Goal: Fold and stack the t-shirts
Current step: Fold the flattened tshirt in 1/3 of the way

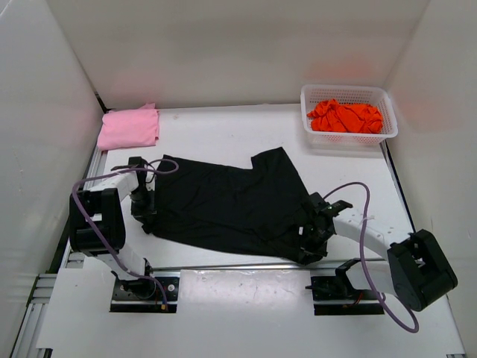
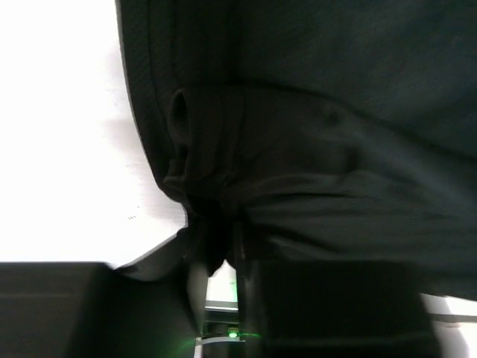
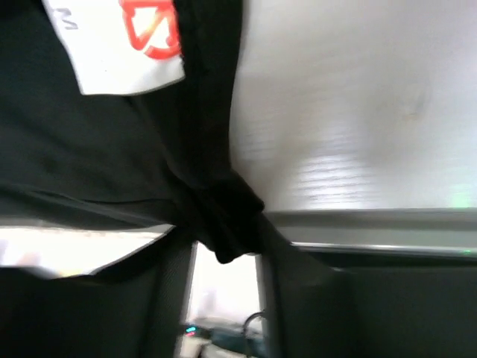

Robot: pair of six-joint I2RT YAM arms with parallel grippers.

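Observation:
The black t-shirt [image 1: 227,201] lies spread across the middle of the table. My left gripper [image 1: 143,211] is shut on its left edge; in the left wrist view bunched black cloth [image 2: 223,194] is pinched between the fingers. My right gripper [image 1: 313,240] is shut on the shirt's near right corner; the right wrist view shows a knot of black cloth [image 3: 223,216] in the jaws and a white label [image 3: 127,41] with red print. The pink t-shirt [image 1: 130,127] lies folded at the far left. The orange t-shirt [image 1: 345,117] is crumpled in the basket.
A white mesh basket [image 1: 387,112] stands at the far right corner. White walls close in the table on three sides. A metal rail [image 1: 223,267] runs along the near edge by the arm bases.

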